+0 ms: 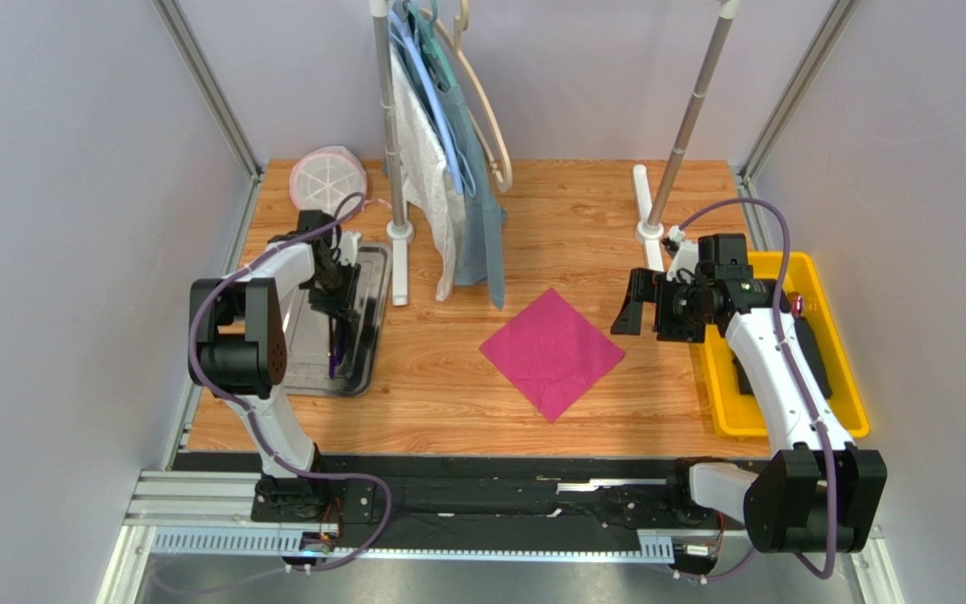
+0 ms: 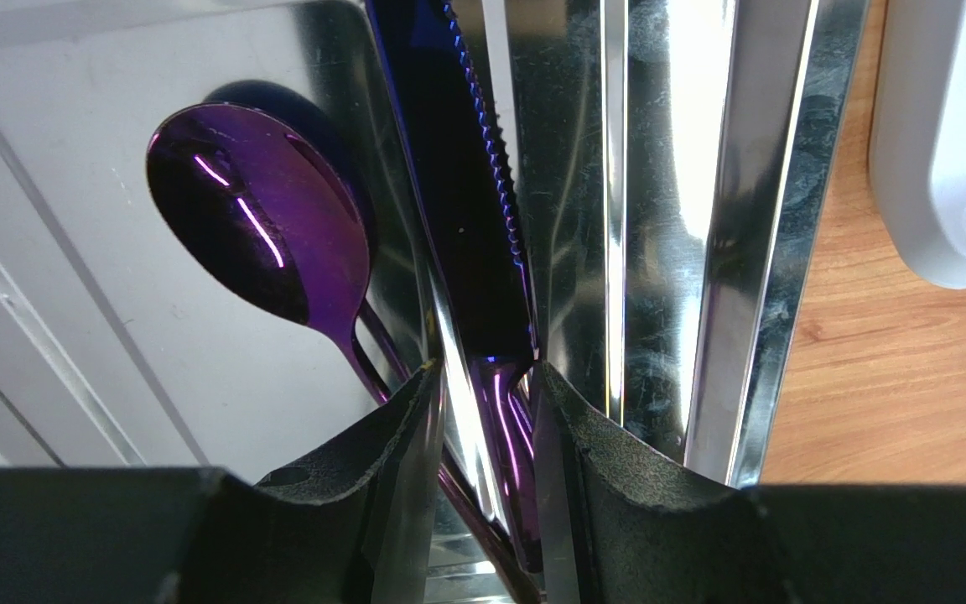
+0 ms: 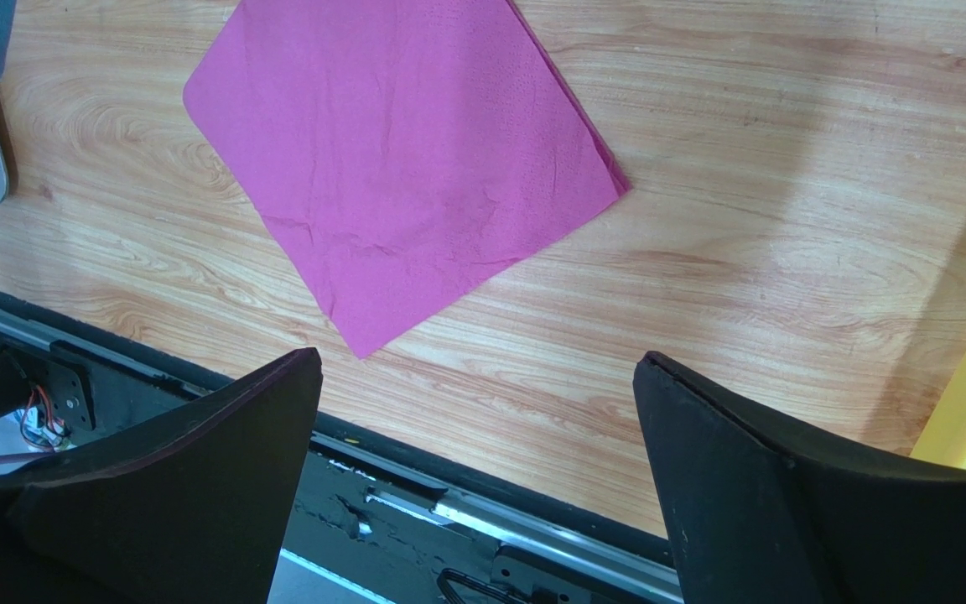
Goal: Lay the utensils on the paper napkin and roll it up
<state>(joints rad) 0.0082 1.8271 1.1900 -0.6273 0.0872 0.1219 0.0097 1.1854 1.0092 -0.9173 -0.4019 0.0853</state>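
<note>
The left gripper point(image 2: 486, 371), jaws narrowed around the purple knife point(image 2: 457, 189) handle, firm contact impossible to confirm, works in the steel tray point(image 2: 98, 113) at the desk's left edge. The spoon point(image 2: 261, 214) just beside it could snag and be dragged along, or the glossy handle could slip. The right gripper point(image 3: 476, 356) hovers spread wide near the right edge, with the pink napkin point(image 1: 552, 351) flat at mid-desk.

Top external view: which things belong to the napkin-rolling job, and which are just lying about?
Job: magenta-pink square paper napkin; glossy dark-purple spoon; glossy dark-purple serrated knife; shiny metal tray holding them.
Lying about: yellow plastic bin; round pink-rimmed white mesh piece; clothes hanging on metal rack.
</note>
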